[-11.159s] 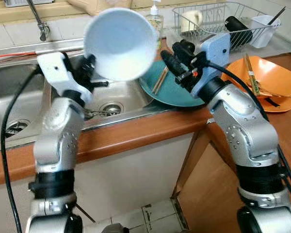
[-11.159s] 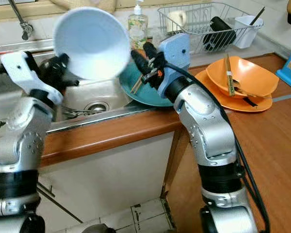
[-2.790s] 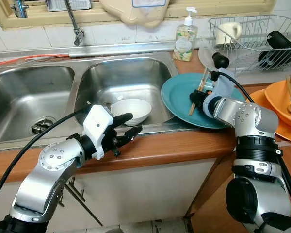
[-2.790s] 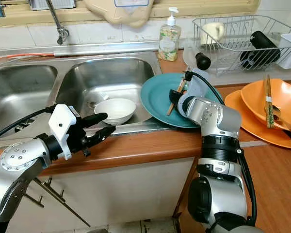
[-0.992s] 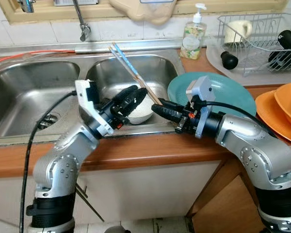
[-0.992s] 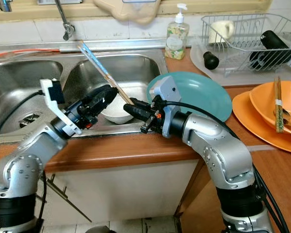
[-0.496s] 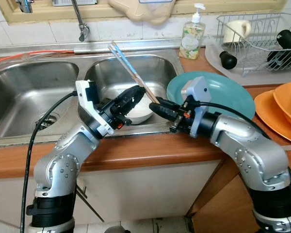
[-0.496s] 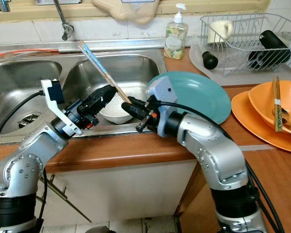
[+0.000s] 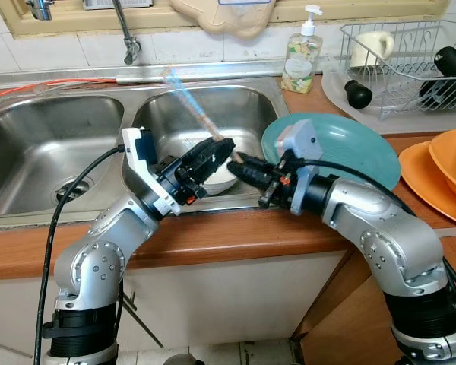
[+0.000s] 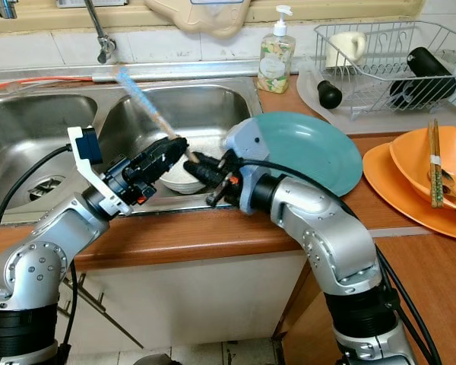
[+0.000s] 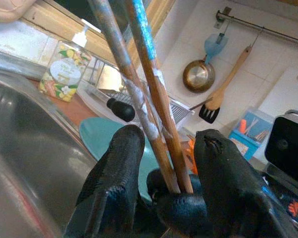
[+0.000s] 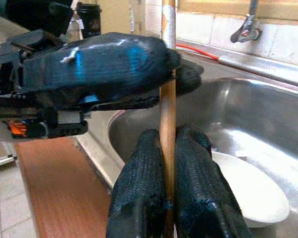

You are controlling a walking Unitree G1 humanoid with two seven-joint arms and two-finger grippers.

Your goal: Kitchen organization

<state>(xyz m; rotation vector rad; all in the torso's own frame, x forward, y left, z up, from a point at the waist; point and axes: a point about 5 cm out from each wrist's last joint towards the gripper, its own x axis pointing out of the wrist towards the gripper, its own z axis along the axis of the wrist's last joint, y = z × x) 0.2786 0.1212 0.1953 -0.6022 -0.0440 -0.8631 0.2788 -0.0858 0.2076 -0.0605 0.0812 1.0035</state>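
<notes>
A pair of wooden chopsticks with blue tops slants up over the right sink basin. My right gripper is shut on their lower end, pinching them between its fingers. My left gripper meets it from the left. Its two fingers stand either side of the chopsticks, one touching and the other a small gap away. Below them a white bowl sits in the basin. An empty teal plate lies on the counter beside the sink.
Behind the sink stand a soap bottle and a faucet. A wire dish rack holds a mug and a black bottle at the back right. Orange dishes lie at the right edge. The left basin is at the left.
My right gripper has carried the chopsticks a little further left, up against my left gripper. The chopsticks' blue tops have swung left and are blurred.
</notes>
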